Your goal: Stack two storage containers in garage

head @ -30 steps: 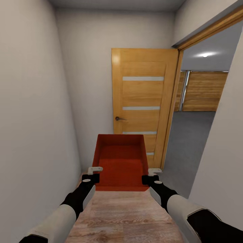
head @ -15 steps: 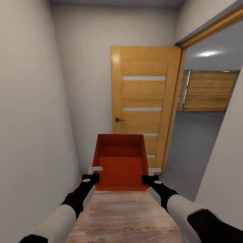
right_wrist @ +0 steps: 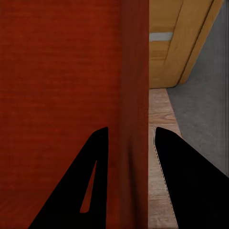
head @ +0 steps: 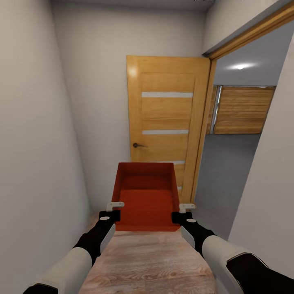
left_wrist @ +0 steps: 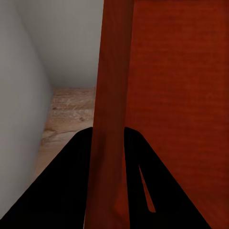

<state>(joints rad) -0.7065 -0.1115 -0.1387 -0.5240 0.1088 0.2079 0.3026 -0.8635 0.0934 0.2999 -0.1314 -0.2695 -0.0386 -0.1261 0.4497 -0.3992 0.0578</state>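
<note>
- Hallway: narrow, grey walls either side, wood plank floor (head: 151,261) under me. Ahead, a wooden door (head: 165,122) stands swung open; through the doorway to its right I see the garage's grey concrete floor (head: 224,179) and a plank garage door (head: 243,110) at the far end.
- Bin (head: 146,196): one red-orange bin, carried off the floor in front of my trunk, open top up, empty inside. Not yet in the garage.
- Handling, my judgement: rigid plastic, light when empty, smooth walls likely slippery. Thin side walls near the close corners are the sensible hold; level carry matters.
- Left gripper (head: 114,209): clamped on the bin's left wall, one finger (left_wrist: 71,191) outside, one inside.
- Right gripper (head: 182,211): around the right wall but not clamped tight, a gap between the outer finger (right_wrist: 188,186) and its outer face.
</note>
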